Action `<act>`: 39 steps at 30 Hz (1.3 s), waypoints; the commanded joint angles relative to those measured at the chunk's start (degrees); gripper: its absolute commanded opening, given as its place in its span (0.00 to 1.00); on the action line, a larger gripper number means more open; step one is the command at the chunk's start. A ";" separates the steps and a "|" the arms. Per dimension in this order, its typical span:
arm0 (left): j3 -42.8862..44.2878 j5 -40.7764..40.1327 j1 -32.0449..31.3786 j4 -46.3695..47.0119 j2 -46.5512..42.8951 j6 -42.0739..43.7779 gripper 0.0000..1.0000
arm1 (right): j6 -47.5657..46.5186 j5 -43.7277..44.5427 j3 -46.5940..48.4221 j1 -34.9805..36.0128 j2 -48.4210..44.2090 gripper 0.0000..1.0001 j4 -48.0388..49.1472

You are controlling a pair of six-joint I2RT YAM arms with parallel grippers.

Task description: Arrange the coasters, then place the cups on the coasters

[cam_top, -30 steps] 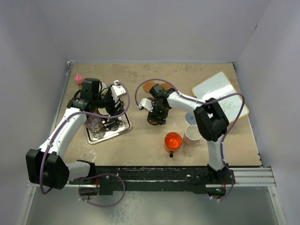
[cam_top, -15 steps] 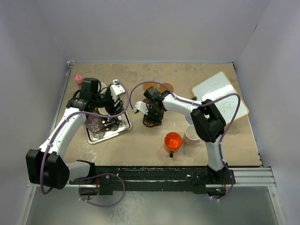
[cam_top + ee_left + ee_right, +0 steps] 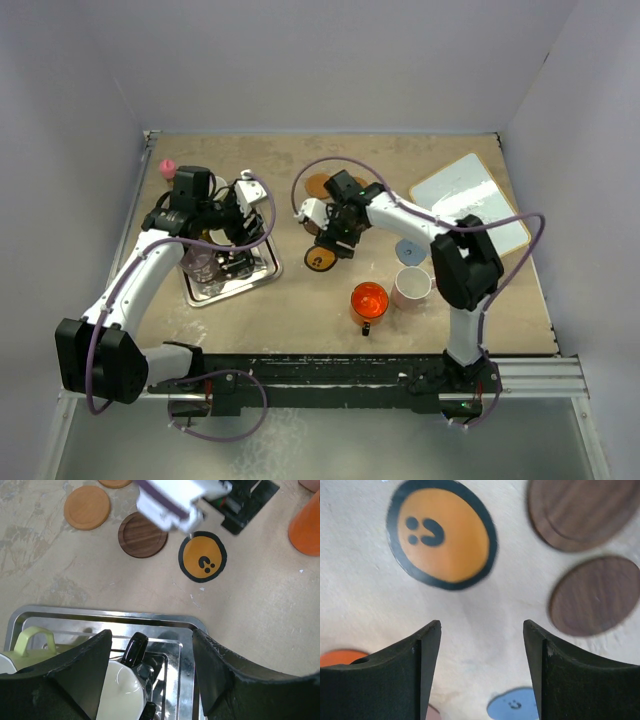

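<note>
Right arm [image 3: 400, 215] has pulled back since a second ago; it was hunched low over the black-rimmed orange coaster [image 3: 320, 259], now it sits higher in the overhead frame and that coaster lies uncovered on the tabletop [image 3: 300, 300], just left of centre. right claw [image 3: 481, 630] is spread fairly wide with nothing in it; in its own view the coaster is upper left, clear of both fingers. my read: that one's been set down, so the arranging is partway along and no cup sits on a coaster yet.

left arm [image 3: 150, 265] hasn't budged; left claw [image 3: 150, 635] hangs wide over the silver tray [image 3: 100, 612] at the left of the overhead, gripping nothing as far as I can tell; black mug with the white inside [image 3: 120, 690] and pale green mug [image 3: 30, 640] are in the tray under it.

red-orange mug [image 3: 368, 300] and pink mug [image 3: 412, 287] stand just beside each other lower centre, straight on the tabletop.

the coaster itself: flat, thin, orange face, black ring, tiny black smiley-ish mark; dark brown coaster [image 3: 582, 510] and brown coaster [image 3: 597, 595] lie near it on the right of the wrist view, not touching it; grey-blue coaster [image 3: 515, 705] at the bottom edge.
</note>
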 commanded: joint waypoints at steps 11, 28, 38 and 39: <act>-0.45 1.14 0.59 3.21 1.61 2.25 0.63 | -0.81 0.84 -14.91 -16.14 -17.19 0.70 -1.31; 0.45 0.48 0.59 4.59 4.80 0.60 0.63 | -1.01 0.68 -18.75 -25.10 -15.28 0.87 0.11; 0.02 0.74 0.59 5.76 5.38 -0.53 0.63 | -1.59 -0.27 -18.23 -27.08 -13.14 1.00 -0.72; 0.01 0.74 0.59 5.76 5.33 -0.54 0.63 | -1.67 -0.27 -18.38 -27.24 -13.13 1.00 -0.71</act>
